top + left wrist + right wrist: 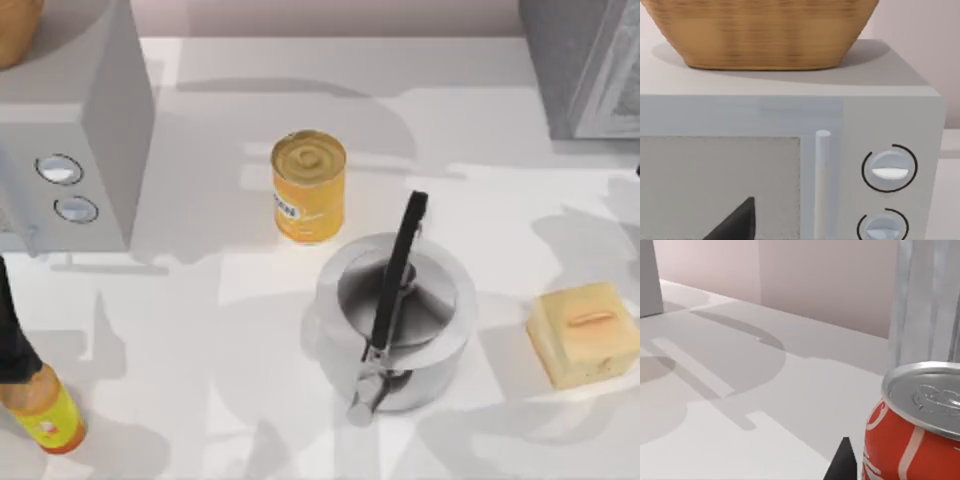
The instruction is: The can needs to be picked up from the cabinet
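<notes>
While our right pincer (842,464) is hovering just beside the red soda can (912,430), we are judging the can light, thin-walled and slick. We are therefore favouring a gentle hold across the middle of its round side, below the rim. It is standing upright on a pale surface beside a grey ribbed wall (927,300), likely the cabinet. Whether the pincer is wide or narrow we cannot tell. Our left arm (15,340) is sitting at the bench's (200,400) left, facing the microwave (890,115).
</notes>
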You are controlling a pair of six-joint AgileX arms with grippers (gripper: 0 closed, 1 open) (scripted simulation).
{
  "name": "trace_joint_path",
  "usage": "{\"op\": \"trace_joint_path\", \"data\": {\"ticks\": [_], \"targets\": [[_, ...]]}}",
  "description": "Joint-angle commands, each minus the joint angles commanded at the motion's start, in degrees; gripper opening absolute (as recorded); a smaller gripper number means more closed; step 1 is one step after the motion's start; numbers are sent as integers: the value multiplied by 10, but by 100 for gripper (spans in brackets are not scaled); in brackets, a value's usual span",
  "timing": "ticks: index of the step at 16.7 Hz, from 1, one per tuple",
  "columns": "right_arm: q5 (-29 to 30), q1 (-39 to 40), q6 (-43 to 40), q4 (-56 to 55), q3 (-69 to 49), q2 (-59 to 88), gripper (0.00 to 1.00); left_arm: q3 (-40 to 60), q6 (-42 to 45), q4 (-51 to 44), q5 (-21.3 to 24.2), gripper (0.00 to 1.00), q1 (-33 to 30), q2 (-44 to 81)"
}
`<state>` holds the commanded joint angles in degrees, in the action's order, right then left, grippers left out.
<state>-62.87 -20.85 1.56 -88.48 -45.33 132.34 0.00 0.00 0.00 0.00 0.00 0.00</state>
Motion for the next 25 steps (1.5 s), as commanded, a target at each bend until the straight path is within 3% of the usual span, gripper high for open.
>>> {"op": "trace_joint_path", "data": {"ticks": [21,25], "targets": [[30,33,-2,4,-35,33,0,0,0,0,0,100,0,0],[30,33,-2,4,-35,33,30,0,0,0,0,100,0,0]]}}
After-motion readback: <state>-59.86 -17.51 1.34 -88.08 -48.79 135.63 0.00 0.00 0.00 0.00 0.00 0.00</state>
